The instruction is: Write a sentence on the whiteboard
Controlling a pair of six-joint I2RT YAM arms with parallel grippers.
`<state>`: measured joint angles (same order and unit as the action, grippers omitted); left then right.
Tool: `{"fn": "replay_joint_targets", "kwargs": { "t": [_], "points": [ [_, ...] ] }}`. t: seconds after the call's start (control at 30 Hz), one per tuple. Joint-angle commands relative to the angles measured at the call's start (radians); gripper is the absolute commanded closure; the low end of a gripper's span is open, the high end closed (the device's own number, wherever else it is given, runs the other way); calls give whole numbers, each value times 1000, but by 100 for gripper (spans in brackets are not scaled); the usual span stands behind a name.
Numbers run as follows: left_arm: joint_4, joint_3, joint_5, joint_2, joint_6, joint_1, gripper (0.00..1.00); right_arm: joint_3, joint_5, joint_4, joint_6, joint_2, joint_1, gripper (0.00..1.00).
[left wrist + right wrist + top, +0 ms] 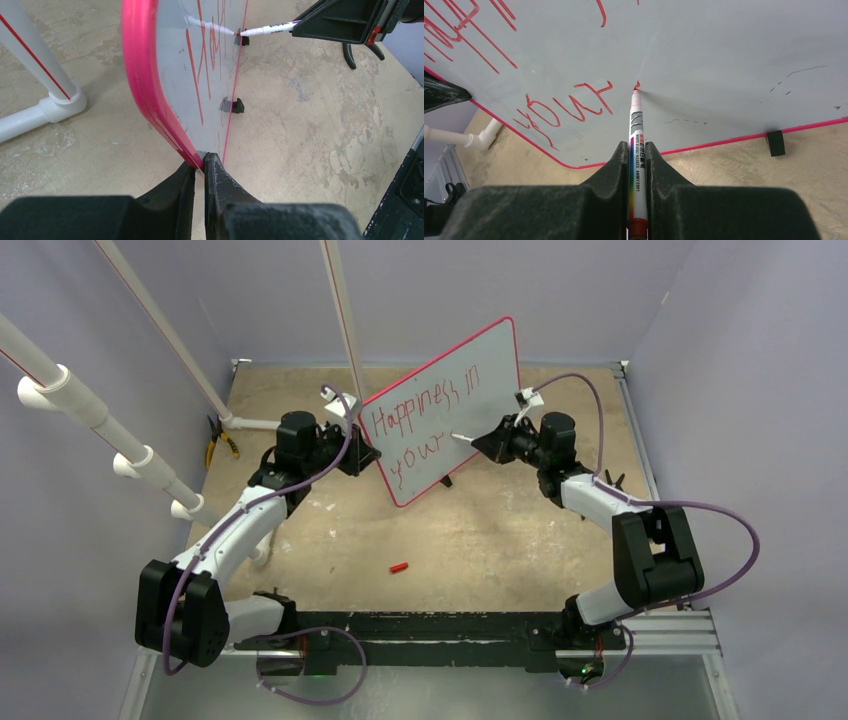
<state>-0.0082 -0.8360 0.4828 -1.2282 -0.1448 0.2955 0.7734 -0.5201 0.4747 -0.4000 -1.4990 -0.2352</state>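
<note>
On the left, the left gripper [202,161] is closed tight on the red rim about midway along the left edge of the whiteboard [478,375]. The board stands upright on its long edge in the middle of the table [500,540], toward the far side. On it the sentence [424,412] reads "Happiness in" on the upper line and "your" on the lower line. Just right of "your", the tip of the marker [636,112] meets the surface beside a very small red mark, perhaps the first stroke of a new word; the view is too small to be sure. On the right, the right gripper [638,150] is clamped narrow around the marker body.

I judge the writing is in the middle, at the start of the next word. The next move needs light, even pressure and travel to the right along the lower line, while the left side steadies the board against the push.
</note>
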Motion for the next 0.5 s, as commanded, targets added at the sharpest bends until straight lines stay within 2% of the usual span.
{"fn": "replay_joint_targets", "kwargs": {
  "t": [0.0,0.47],
  "points": [
    [-30,-10,17,-10,40,19,100,21,-23,-1,29,-5,-5,100],
    [-28,-10,17,-13,40,22,100,24,50,-43,37,-14,-6,100]
  ]
}}
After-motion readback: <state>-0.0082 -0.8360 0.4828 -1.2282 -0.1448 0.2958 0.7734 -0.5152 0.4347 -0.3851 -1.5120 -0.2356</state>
